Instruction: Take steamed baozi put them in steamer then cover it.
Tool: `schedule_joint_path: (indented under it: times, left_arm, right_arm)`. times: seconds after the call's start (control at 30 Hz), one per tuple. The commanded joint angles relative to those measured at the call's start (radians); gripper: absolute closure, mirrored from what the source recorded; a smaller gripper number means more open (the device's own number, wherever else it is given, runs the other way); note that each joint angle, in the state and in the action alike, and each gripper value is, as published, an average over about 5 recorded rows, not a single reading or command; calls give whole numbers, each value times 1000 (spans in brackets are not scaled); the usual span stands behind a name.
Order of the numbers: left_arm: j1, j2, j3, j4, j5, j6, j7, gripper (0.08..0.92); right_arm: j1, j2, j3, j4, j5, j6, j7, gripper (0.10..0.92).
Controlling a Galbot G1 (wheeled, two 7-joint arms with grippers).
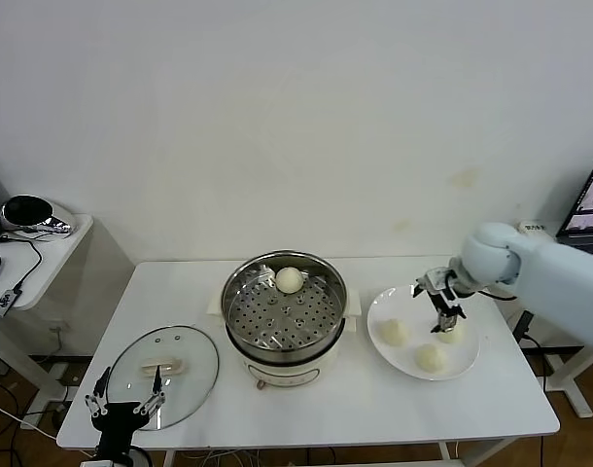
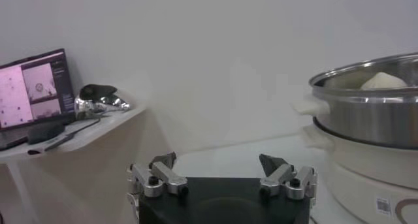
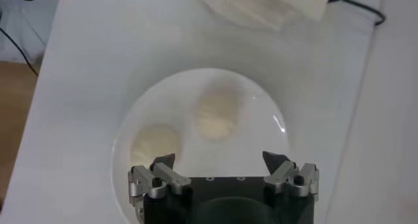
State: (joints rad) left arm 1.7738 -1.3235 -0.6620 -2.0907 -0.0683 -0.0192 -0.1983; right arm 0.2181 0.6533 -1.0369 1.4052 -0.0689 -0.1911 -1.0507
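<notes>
White tabletop (image 1: pixel 326 404) against a plain white wall carries everything, with the round shiny stainless-steel steamer (image 1: pixel 285 309) on its cream pot base at the middle. One smooth cream-white steamed baozi (image 1: pixel 289 279) sits inside it at the far rim. Right of the steamer, a flat white plate (image 1: pixel 384 350) holds three more buns (image 1: pixel 395 332), making four in all. The right gripper (image 1: pixel 447 316) hangs over the plate beside the far bun, fingers spread wide and empty. Left of the steamer lies the round clear glass cover (image 1: pixel 164 373) with its cream bar handle. The left gripper (image 1: pixel 127 400) waits at the cover's near edge, open, holding nothing.
</notes>
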Motion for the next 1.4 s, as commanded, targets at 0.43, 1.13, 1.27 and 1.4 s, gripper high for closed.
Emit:
schedule_joint_path:
  times: [0.43, 1.13, 1.27, 1.4]
  left_arm:
    - [1, -1, -10, 1, -1, 2, 2, 177]
    - [-2, -9, -6, 3, 1, 1, 0, 177]
    - [-3, -10, -3, 3, 1, 1, 0, 177]
    - [-7, -10, 0, 3, 1, 1, -1, 177]
  right_arm:
    - [-238, 193, 162, -237, -116, 62, 22, 203]
    - [-226, 247, 174, -323, -113, 9, 4, 463]
    - [-216, 241, 173, -316, -112, 9, 0, 493]
    - [-171, 225, 152, -280, -87, -1, -8, 517]
